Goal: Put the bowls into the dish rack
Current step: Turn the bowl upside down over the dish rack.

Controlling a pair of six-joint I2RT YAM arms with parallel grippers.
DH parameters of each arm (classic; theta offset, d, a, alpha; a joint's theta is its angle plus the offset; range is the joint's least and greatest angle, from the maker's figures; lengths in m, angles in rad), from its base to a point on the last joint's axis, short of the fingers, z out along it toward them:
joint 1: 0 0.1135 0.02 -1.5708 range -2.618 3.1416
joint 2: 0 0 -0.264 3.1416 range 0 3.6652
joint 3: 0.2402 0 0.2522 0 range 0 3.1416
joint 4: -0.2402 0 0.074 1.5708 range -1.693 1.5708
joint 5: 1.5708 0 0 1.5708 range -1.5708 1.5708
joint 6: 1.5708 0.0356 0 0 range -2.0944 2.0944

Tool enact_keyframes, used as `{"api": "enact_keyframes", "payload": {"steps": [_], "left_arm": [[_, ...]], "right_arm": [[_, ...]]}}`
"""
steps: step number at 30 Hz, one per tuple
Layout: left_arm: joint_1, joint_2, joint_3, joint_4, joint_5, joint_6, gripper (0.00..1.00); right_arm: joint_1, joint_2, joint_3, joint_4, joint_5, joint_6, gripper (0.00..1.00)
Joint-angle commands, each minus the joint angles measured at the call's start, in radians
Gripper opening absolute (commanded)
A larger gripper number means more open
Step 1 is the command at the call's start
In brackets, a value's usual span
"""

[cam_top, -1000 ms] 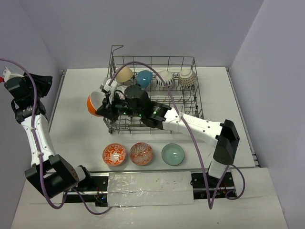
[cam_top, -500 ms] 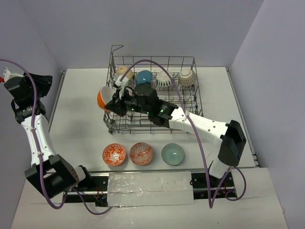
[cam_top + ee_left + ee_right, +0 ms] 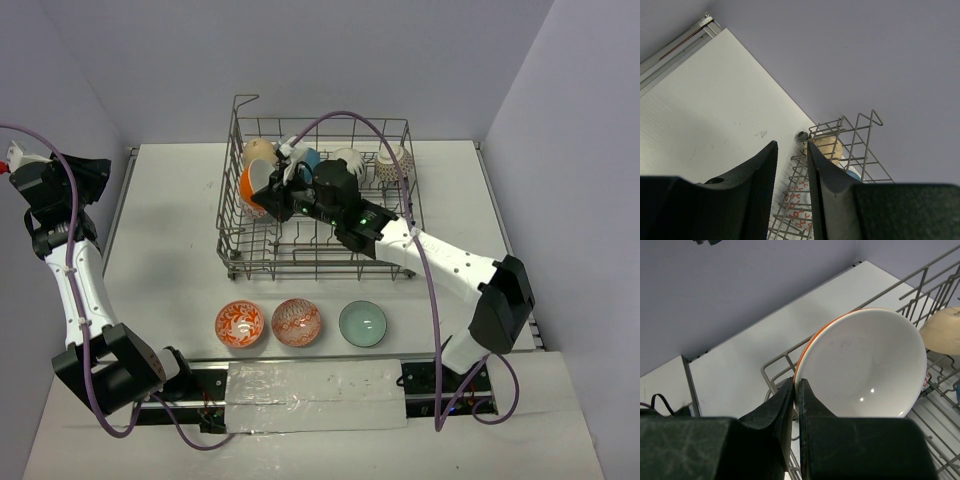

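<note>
Bowls (image 3: 299, 322), five racked, one held, three outside

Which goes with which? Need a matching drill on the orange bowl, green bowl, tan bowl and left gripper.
Things:
1. orange bowl
2. green bowl
3. tan bowl
4. left gripper

States:
A. on the table, in front of the rack
B. leftmost in the rack's back row
C. pinched by the right gripper
D. holding nothing

Pairs: 1-C, 2-A, 3-B, 4-D
</note>
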Motion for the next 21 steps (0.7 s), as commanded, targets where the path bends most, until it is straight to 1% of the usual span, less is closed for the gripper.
{"api": "enact_keyframes", "payload": {"steps": [1,4,12,16,20,21], "left_arm": [[-0.002,-0.022,0.001,0.041,0.019,-0.004,0.36],[-0.002,-0.024,0.001,0.039,0.020,-0.004,0.36],[-0.002,-0.024,0.004,0.039,0.023,-0.006,0.36],[-0.002,-0.024,0.002,0.039,0.025,-0.004,0.36],[-0.002,-0.022,0.002,0.039,0.026,-0.004,0.36],[-0.002,-0.022,0.002,0.039,0.026,-0.004,0.36]], "right_arm": [[-0.018,-0.040,0.007,0.084,0.001,0.028,0.00],[-0.035,-0.029,0.004,0.085,-0.022,0.056,0.00],[-0.116,-0.049,-0.049,0.165,-0.143,0.196,0.00],[-0.144,-0.058,-0.059,0.174,-0.162,0.239,0.00],[-0.175,-0.063,-0.093,0.220,-0.192,0.288,0.00],[-0.184,-0.063,-0.104,0.240,-0.201,0.327,0.00]]}}
